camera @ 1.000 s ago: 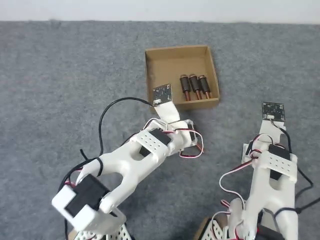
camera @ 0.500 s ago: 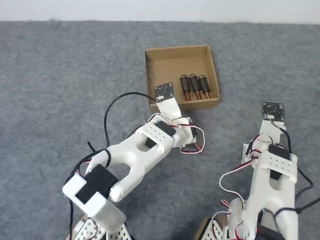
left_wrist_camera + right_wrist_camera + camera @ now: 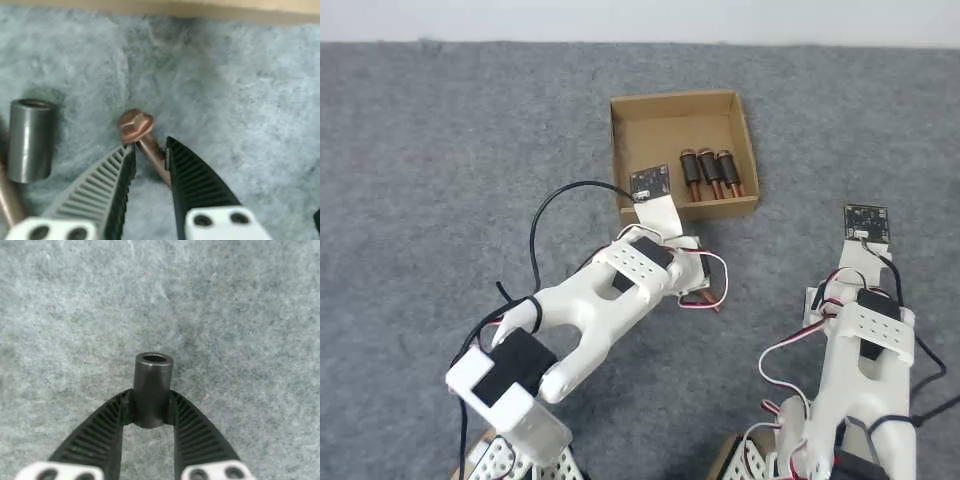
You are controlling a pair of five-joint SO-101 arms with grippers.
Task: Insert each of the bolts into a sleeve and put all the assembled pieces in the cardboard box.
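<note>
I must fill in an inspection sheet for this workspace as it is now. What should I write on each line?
Surface: gray carpet, flat.
Job's things: three assembled pieces lie side by side in the cardboard box; a loose sleeve lies on the carpet beside the bolt.
Clutter: nothing seen.
Tools: left tool part open around the bolt's shank, just below the head; right tool shut on a sleeve, its open end showing.
Cables: a black cable loops off the left arm; red and white wires hang at its wrist.
Surroundings: a white strip along the carpet's far edge.
</note>
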